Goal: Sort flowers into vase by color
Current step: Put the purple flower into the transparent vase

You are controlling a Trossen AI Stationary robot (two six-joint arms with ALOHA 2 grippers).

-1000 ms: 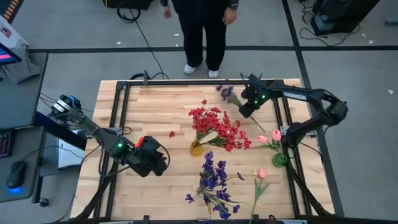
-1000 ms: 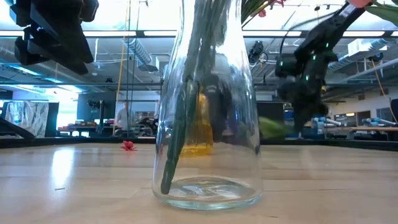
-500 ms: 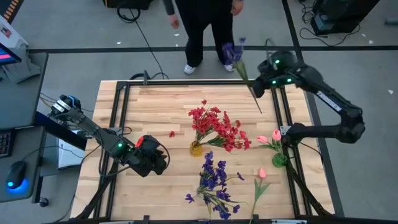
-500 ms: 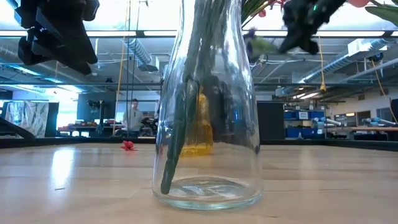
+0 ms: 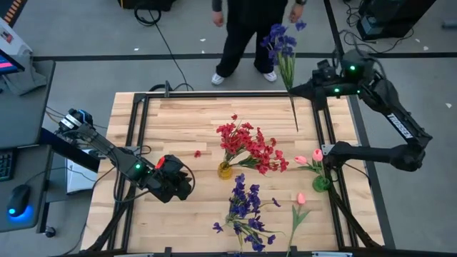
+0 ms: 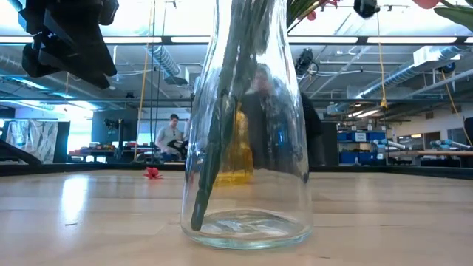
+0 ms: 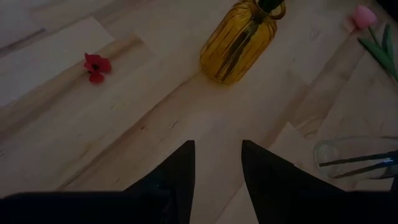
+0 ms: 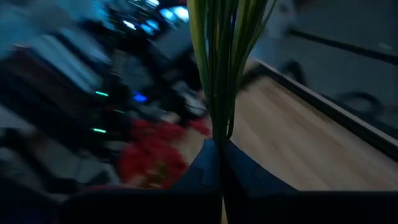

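My right gripper [image 5: 298, 90] is raised high near the table's far right corner, shut on a purple sprig [image 5: 280, 39]; its green stems [image 8: 224, 68] rise past the fingers in the right wrist view. My left gripper [image 5: 175, 178] hovers open over the near left part of the table, fingers [image 7: 217, 165] apart over bare wood. Red blooms [image 5: 250, 146] stand in a yellow vase [image 7: 239, 40]. More purple flowers [image 5: 243, 203] stand in a clear vase [image 6: 247, 148]. Pink tulips [image 5: 308, 160] stand in a green vase [image 5: 321, 183]. One pink tulip [image 5: 298, 207] lies flat on the table. My right gripper pinches the purple sprig's bundled green stems [image 8: 219, 134] between its two fingers, roughly midway along their length [image 5: 293, 91]. The fingers come from the table's right and lie across the stems. The sprig is lifted clear, with the free stem end [image 5: 296, 125] sticking out past the fingers.
A loose red bloom [image 7: 94, 64] lies on the wood left of the yellow vase. A black frame [image 5: 136, 121] runs along the table's left, far and right sides. A person [image 5: 246, 28] stands just beyond the far edge, near the raised sprig.
My right gripper has risen and swung toward the table's far right corner, carrying the purple sprig up off the far part of the table; the sprig has turned so its blooms point beyond the far edge. The person behind the table has shifted to the right.
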